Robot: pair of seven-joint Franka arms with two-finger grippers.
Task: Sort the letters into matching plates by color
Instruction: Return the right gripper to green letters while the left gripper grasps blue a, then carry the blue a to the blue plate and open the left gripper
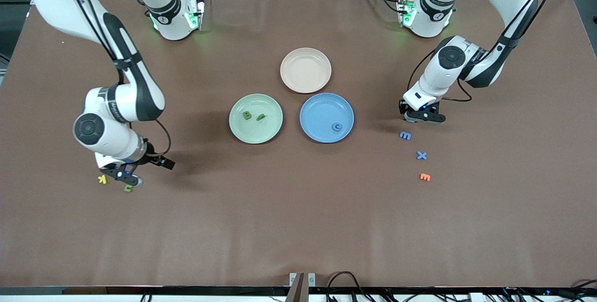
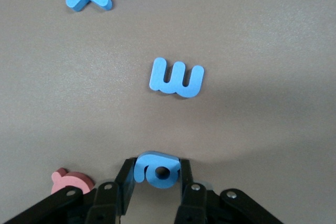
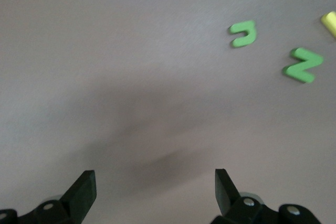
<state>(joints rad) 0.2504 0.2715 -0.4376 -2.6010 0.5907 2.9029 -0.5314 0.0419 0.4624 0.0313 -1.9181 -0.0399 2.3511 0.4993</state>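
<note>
Down near the camera, a green U (image 1: 128, 188) lay on the table just under the right gripper (image 1: 125, 177), whose jaws stood wide and empty, likely ready to pick it. At the left arm's end, the left gripper (image 2: 157, 182) was low on the table, pinching a blue letter (image 2: 156, 170) tight, probably bound for the blue plate (image 1: 326, 117) where a blue C (image 1: 336, 126) already sat. Two green letters lay in the green plate (image 1: 255, 118).

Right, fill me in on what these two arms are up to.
They are sorting foam letters by color. The left gripper has its fingers around a blue a on the table. The right gripper hangs open over the table near a green U. The green plate holds two green letters, the blue plate one blue one.
</note>
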